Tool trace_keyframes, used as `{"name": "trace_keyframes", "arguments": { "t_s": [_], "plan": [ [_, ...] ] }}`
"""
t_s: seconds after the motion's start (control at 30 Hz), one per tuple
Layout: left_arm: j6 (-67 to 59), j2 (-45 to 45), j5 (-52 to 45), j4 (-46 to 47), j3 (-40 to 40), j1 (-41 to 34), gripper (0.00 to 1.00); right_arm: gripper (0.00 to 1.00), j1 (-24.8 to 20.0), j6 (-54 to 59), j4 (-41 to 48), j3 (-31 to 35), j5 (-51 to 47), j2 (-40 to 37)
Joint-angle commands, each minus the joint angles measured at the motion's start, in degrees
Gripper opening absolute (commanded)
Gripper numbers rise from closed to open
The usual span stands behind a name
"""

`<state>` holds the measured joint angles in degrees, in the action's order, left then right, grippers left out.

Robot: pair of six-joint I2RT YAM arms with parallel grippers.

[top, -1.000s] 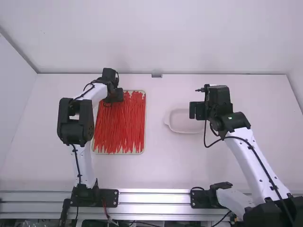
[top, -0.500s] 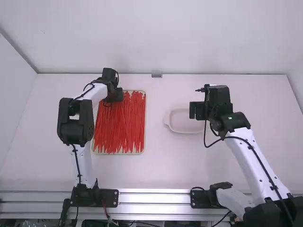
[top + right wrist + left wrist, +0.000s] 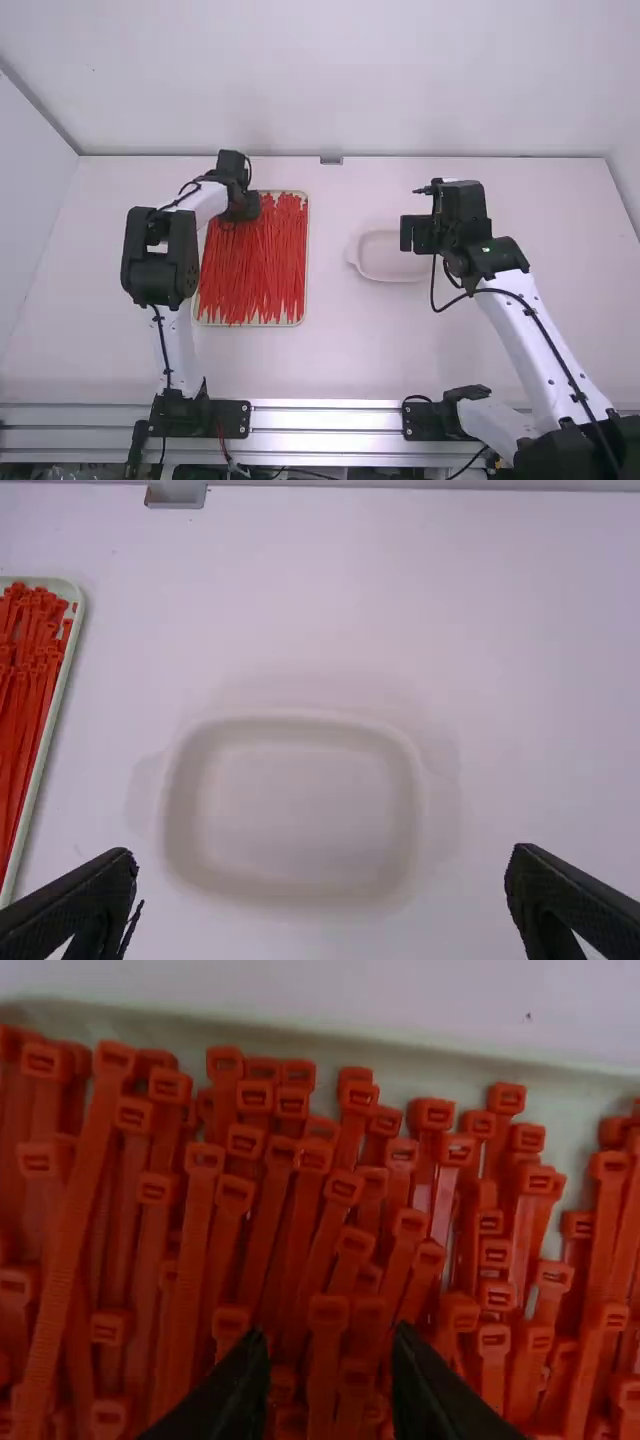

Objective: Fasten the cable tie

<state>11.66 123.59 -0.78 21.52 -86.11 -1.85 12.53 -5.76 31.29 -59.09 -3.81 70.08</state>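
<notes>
Right then, your left gripper [image 3: 243, 205] [image 3: 325, 1365] hung low over the far left corner of the pale green rectangular tray [image 3: 304, 262]. Its fingers [image 3: 238, 1388] were parted and held nothing, straddling the square heads of the orange plastic cable ties [image 3: 255, 262] [image 3: 320, 1190] heaped there. The ties lay lengthwise in a thick, overlapping pile that filled the tray, with their heads bunched at the far end. Your right gripper [image 3: 440, 228] [image 3: 320, 905] was likewise spread wide and empty, poised above the shallow white dish with rounded corners and small side handles [image 3: 385, 256] [image 3: 295, 810]. That dish sat well apart from the tray, toward the right.

By my reading you were at the pick, with no tie yet lifted. To do it well you wanted a single head or strap between the fingers, not a clump. Several heads sat in the gap at once, so closing where you were would likely have dragged neighbours up. A tie lying on top and slightly proud of the rest looked the safer target. A pinch close behind the head would have left the tail free for the other gripper to thread.

You needed to mind the tray's far rim, just beyond the heads in the left wrist view, because a finger could have caught it. The white bench [image 3: 400, 330] between tray and dish, and the near strip in front of both arms, gave you open room to bring the two grippers together
</notes>
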Motion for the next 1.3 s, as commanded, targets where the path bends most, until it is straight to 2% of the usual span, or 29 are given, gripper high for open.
{"name": "trace_keyframes", "arguments": {
  "t_s": [0.0,0.67,0.77,1.27],
  "plan": [
    [0.52,0.09,0.44,-0.39,0.48,-0.35,0.32,0.98,0.28,0.2,0.22,-0.85,-0.11,0.42],
    [0.94,0.09,2.01,-3.02,0.52,-0.35,0.24,0.98,0.26,0.24,-0.35,-0.85,-0.11,0.42],
    [0.9,0.09,2.36,-3.08,0.55,-0.35,0.19,0.98,0.28,0.52,-0.2,-0.85,-0.07,0.42],
    [0.96,0.09,2.32,-5.16,2.29,-0.35,0.15,0.99,0.28,1.29,-0.2,-0.85,1.16,0.42]
  ]
}}
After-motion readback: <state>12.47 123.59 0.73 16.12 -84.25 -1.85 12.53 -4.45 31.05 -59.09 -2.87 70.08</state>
